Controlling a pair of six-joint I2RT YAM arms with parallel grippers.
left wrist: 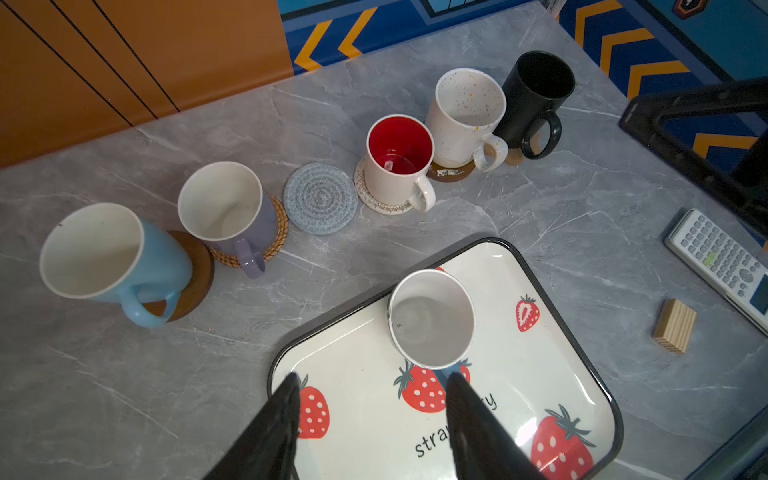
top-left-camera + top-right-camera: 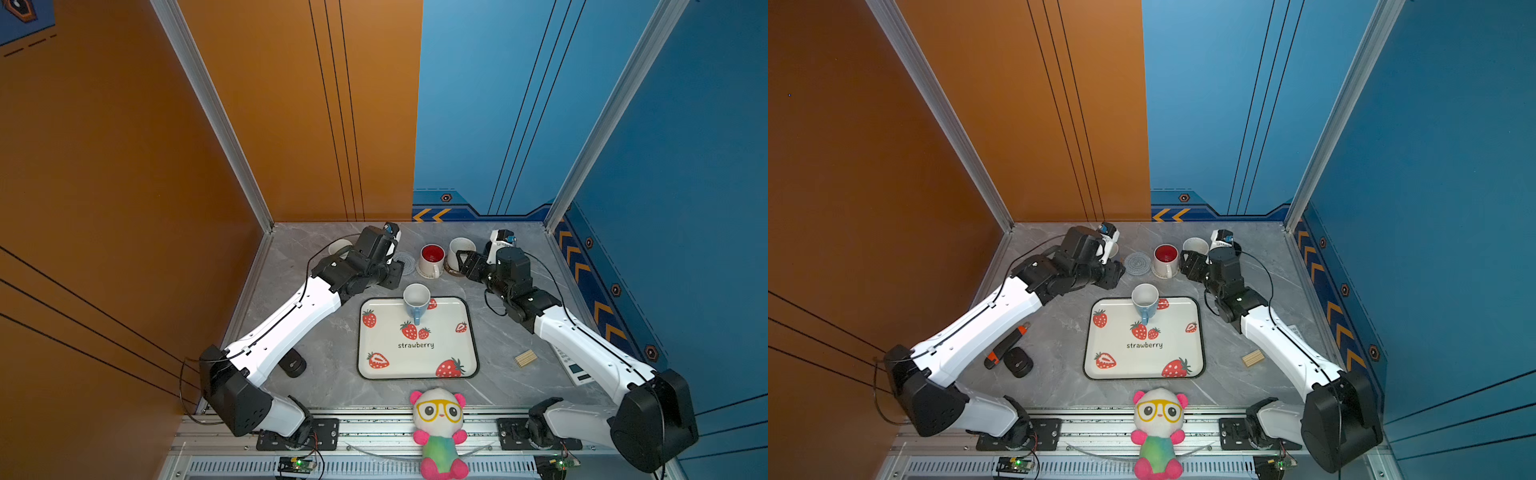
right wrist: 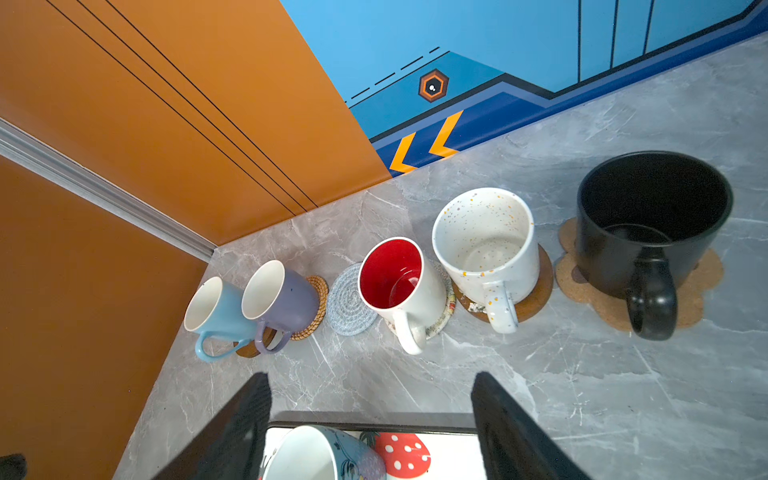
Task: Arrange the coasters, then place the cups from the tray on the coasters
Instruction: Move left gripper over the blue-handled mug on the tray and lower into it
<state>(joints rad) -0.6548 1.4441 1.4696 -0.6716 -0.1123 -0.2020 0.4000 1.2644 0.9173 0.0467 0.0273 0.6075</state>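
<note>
The strawberry tray (image 2: 386, 353) holds one light blue cup (image 2: 416, 301), upright near its far edge. Behind it runs a row: a light blue cup (image 1: 108, 257) on a brown wooden disc, a lavender cup (image 1: 228, 208) on rattan, a bare grey-blue crochet coaster (image 1: 321, 198), a red-inside cup (image 1: 399, 158) on a beige round, a speckled cup (image 1: 465, 112) on wood, and a black cup (image 1: 536, 91) on the paw-print mat. My left gripper (image 1: 372, 380) hangs open over the tray, well above the cup. My right gripper (image 3: 371, 378) is open above the tray's far edge.
A calculator (image 1: 723, 262) and a small wooden block (image 2: 525, 358) lie right of the tray. A black puck (image 2: 1018, 362) and an orange-and-black marker (image 2: 1007, 345) lie to its left. A plush panda (image 2: 440, 428) sits at the front edge. Walls close in on three sides.
</note>
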